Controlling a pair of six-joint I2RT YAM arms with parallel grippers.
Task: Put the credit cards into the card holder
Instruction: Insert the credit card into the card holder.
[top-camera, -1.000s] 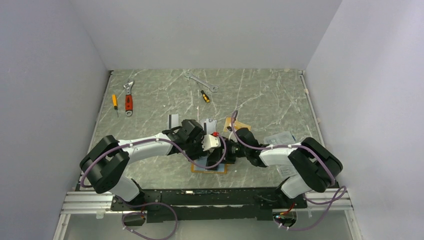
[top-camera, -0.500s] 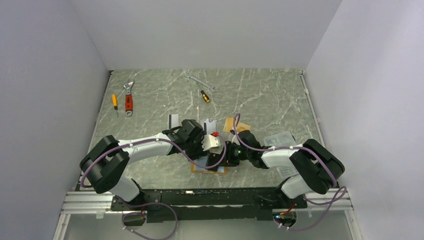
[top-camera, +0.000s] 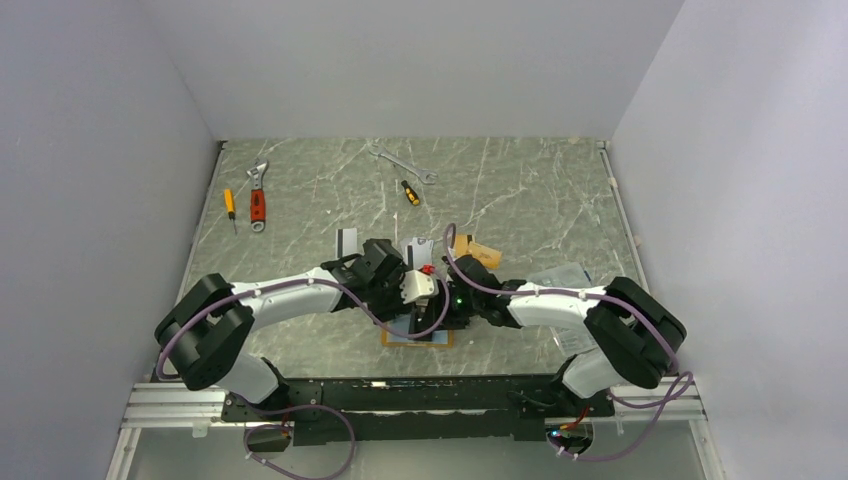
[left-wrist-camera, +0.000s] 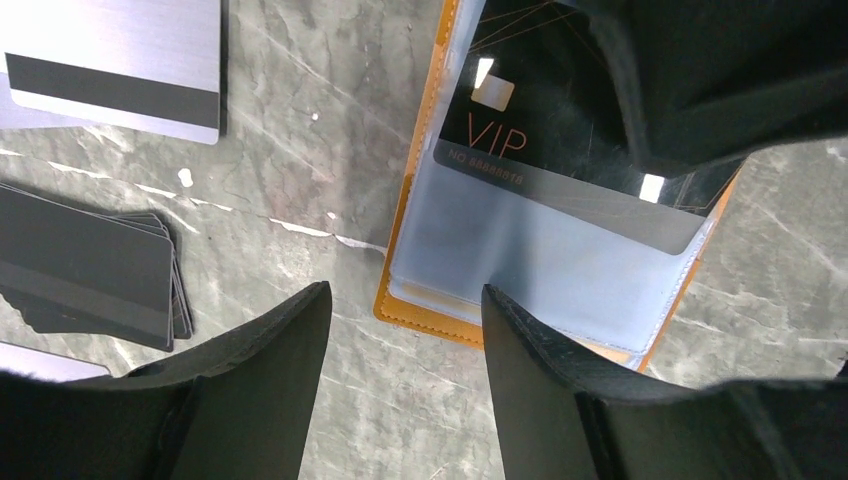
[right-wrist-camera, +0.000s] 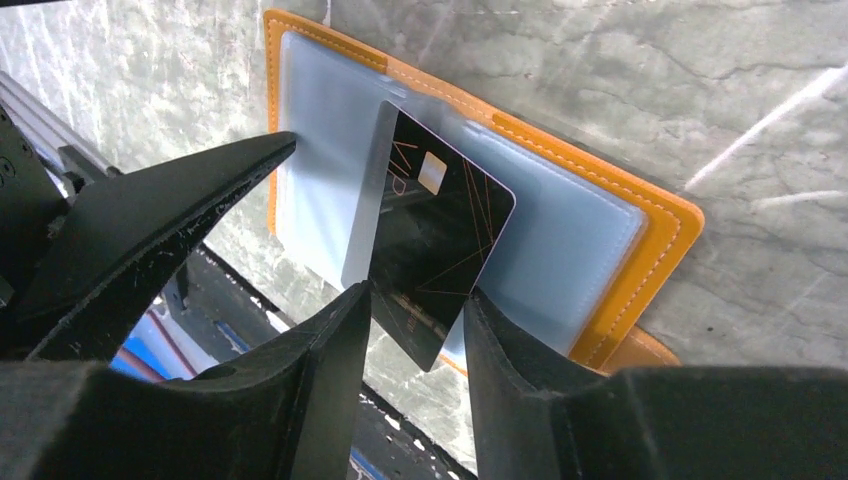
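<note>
The orange card holder (right-wrist-camera: 655, 255) lies open near the table's front edge, its clear pockets facing up; it also shows in the left wrist view (left-wrist-camera: 425, 200) and the top view (top-camera: 440, 342). My right gripper (right-wrist-camera: 418, 300) is partly open around a black VIP credit card (right-wrist-camera: 440, 220), at its near end while the far end sits under a clear pocket film (left-wrist-camera: 540, 260). My left gripper (left-wrist-camera: 405, 295) is open and empty, straddling the holder's near corner. Silver striped cards (left-wrist-camera: 110, 60) and a dark card stack (left-wrist-camera: 90, 265) lie behind the holder.
More cards (top-camera: 347, 241) and orange-tan cards (top-camera: 478, 250) lie behind the arms, and a clear plastic piece (top-camera: 560, 275) is at the right. A wrench (top-camera: 403, 163), screwdrivers (top-camera: 410, 192) and a red adjustable wrench (top-camera: 258, 200) lie at the back. The table's front rail is right by the holder.
My right gripper has partly closed around the black card. My left gripper has shifted only slightly.
</note>
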